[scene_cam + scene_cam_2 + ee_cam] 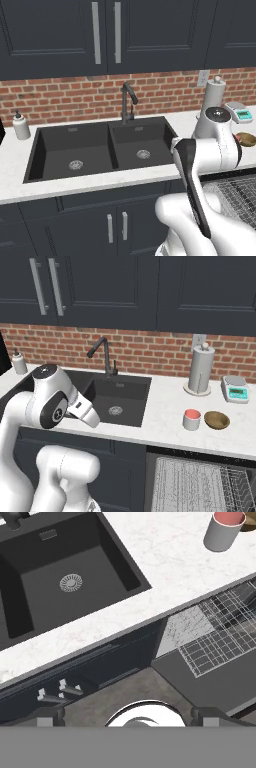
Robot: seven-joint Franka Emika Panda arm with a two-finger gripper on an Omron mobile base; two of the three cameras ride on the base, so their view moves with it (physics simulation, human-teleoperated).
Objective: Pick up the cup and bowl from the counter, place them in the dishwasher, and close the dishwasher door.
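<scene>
Looking down along the hand, the pincer point(125, 717) hangs over the floor in front of the lower cabinets, and it holds nothing; its two dark tips stand wide apart at the bottom of the hand view, with no thing between them. It seems the arm is folded back and high so that the camera can see the whole working place before reaching.

The cup point(223, 529) stands upright on the counter point(170, 557), far ahead of the pincer and to its right, with the salmon-red inside facing up. The bowl point(216, 419) sits just beside the cup on its far right side; from the right base view I cannot tell if the two touch. Both are near the front edge of the counter, right above the dishwasher point(200, 483), probably so that the way from counter to rack is short.

The dishwasher door point(210, 679) is let down flat, ahead of the pincer and to the right, and the grey wire rack point(227, 627) is pulled out over it, so things can be dropped in from above. The black sink point(55, 582) lies ahead and to the left of the pincer.

I judge that no step is done yet: the cup is the nearer one, so the pincer must first go forward and right to it
</scene>
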